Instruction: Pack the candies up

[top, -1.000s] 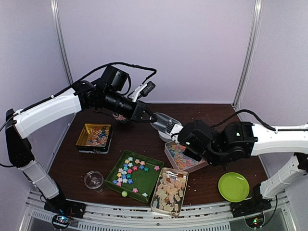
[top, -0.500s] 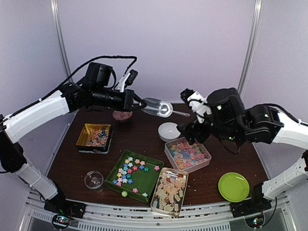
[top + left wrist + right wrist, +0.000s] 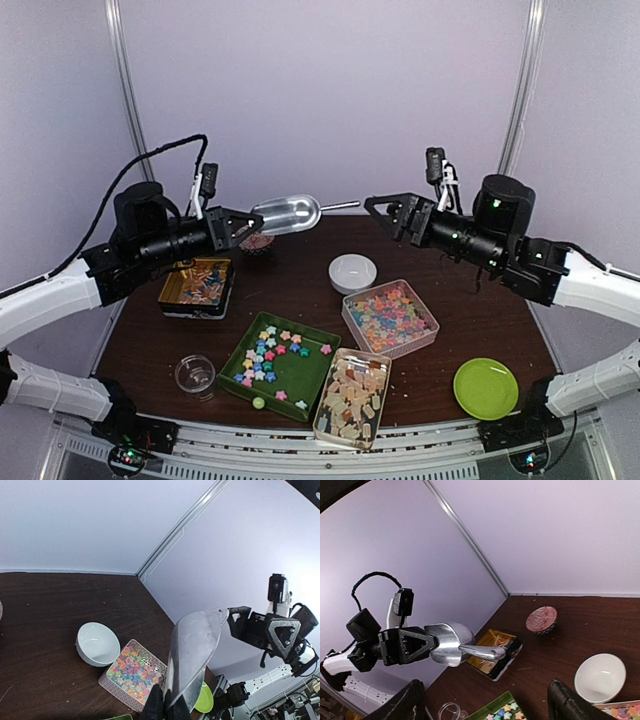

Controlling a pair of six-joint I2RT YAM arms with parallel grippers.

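Plainly we are not finished: candies (image 3: 352,397) lie loose in the clear tray (image 3: 327,400), the green tray (image 3: 310,365) and the box (image 3: 360,338). Farther back, above the worktop (image 3: 290,285), our left gripper (image 3: 232,228) is clamped on a scoop (image 3: 286,213). Our right gripper (image 3: 382,214) stands apart, empty. The scoop looks empty.

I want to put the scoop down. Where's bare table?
The table is bare at the back right, right of the white bowl and behind the star-candy box. A smaller patch lies between the gold tin and that bowl. Front centre is crowded: green tray beside beige-candy tray.
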